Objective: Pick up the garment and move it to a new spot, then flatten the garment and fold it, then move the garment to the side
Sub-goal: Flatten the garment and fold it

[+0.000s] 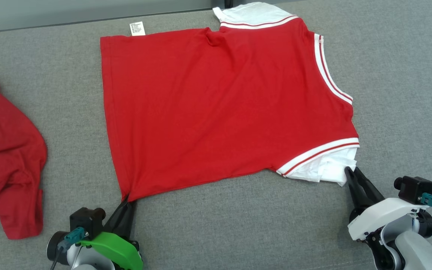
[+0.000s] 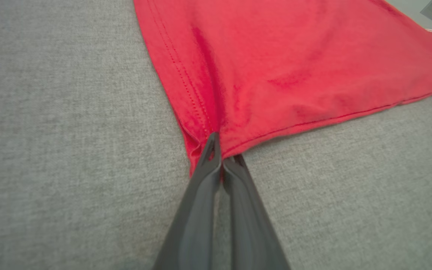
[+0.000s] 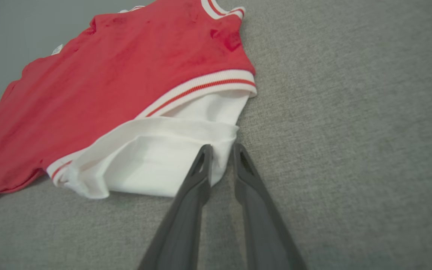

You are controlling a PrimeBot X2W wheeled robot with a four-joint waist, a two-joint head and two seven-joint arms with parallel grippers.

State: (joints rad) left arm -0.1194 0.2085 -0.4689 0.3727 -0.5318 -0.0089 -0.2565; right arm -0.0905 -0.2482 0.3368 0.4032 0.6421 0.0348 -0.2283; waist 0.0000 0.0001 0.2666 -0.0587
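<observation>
The left gripper (image 1: pixel 128 198), at 7 o'clock in the head view, is clenched on the near hem corner (image 1: pixel 130 194) of the red T-shirt (image 1: pixel 216 105). In its own wrist view the two dark fingers meet at the tips (image 2: pixel 221 150) with the stitched corner (image 2: pixel 201 144) pinched between them, and creases run up the cloth from that point.

The right gripper (image 1: pixel 351 170), at 4 o'clock, has its tips at the near white sleeve (image 1: pixel 324 168). Its wrist view shows the jaws a little apart with the sleeve's edge (image 3: pixel 219 157) between them (image 3: pixel 221 148) (whether they actually bite the cloth, I cannot tell).

The T-shirt (image 3: pixel 126 67) lies spread nearly flat on the grey upholstered surface (image 1: pixel 399 93), in the middle of the head view, with its hem toward 9 o'clock and its neck toward 3 o'clock. White bands with a red stripe edge the armholes and neck.

A darker red garment (image 1: pixel 6 157) lies crumpled at 9 o'clock, well apart from the shirt.

Farther off, the far sleeve (image 1: pixel 249 13) sits at 12 o'clock. A white care label (image 1: pixel 137 29) sticks out at 11 o'clock, and its print is too small to read.
</observation>
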